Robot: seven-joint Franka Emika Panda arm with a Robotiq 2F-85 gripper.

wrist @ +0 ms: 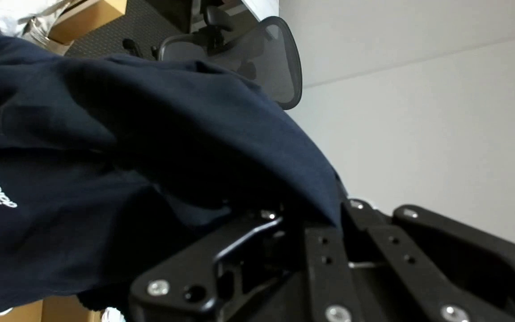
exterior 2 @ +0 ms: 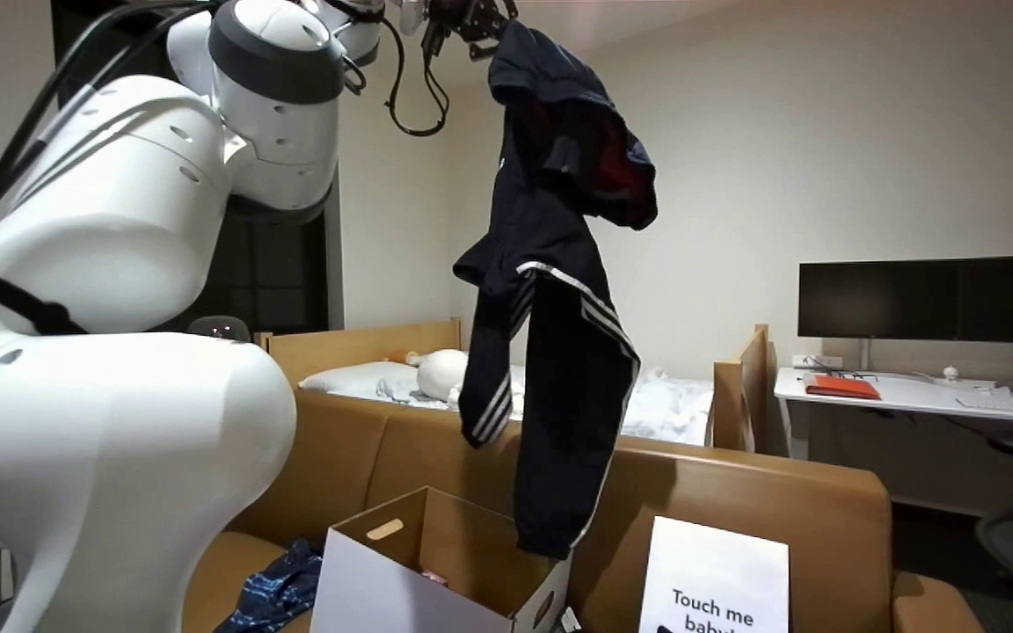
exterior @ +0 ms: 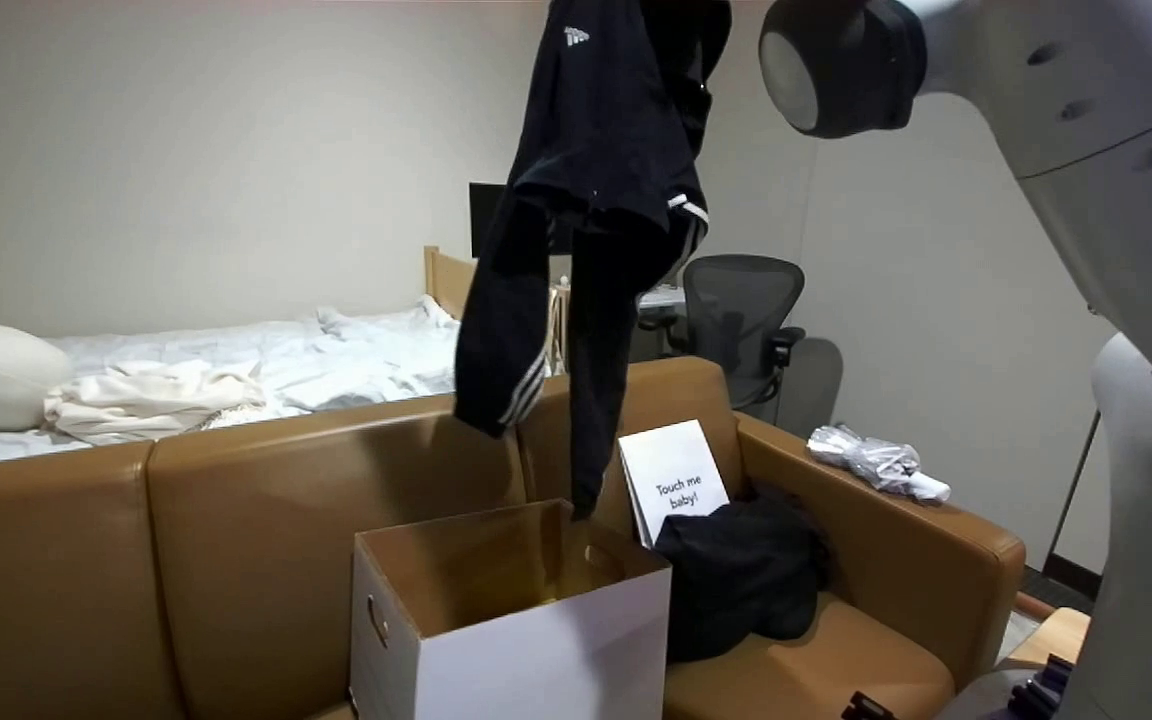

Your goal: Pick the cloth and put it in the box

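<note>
Pale walls (exterior: 236, 150) rise behind a brown sofa (exterior: 326, 490), with a bed (exterior: 366, 350) beyond its back. At the right of an exterior view, monitors (exterior 2: 920, 299) stand over a white desk (exterior 2: 902, 394); the robot arm (exterior 2: 120, 387) fills that frame's left. An office chair (exterior: 741, 310) shows right of centre in an exterior view.

Down the upper middle of both exterior views hangs a dark jacket (exterior: 596, 150) with white stripes, held aloft by the gripper (wrist: 319, 220), whose fingers pinch its fabric low in the wrist view. Below it, at bottom centre, an open-topped white box (exterior: 546, 660) sits on the sofa. One sleeve end overlaps the box in both exterior views; whether they touch cannot be told.

Right of the box, a white sign (exterior: 674, 470) reading "Touch me baby!" stands tilted behind a black bundle (exterior: 736, 580). Blue patterned fabric (exterior 2: 273, 589) lies at lower left in an exterior view.
</note>
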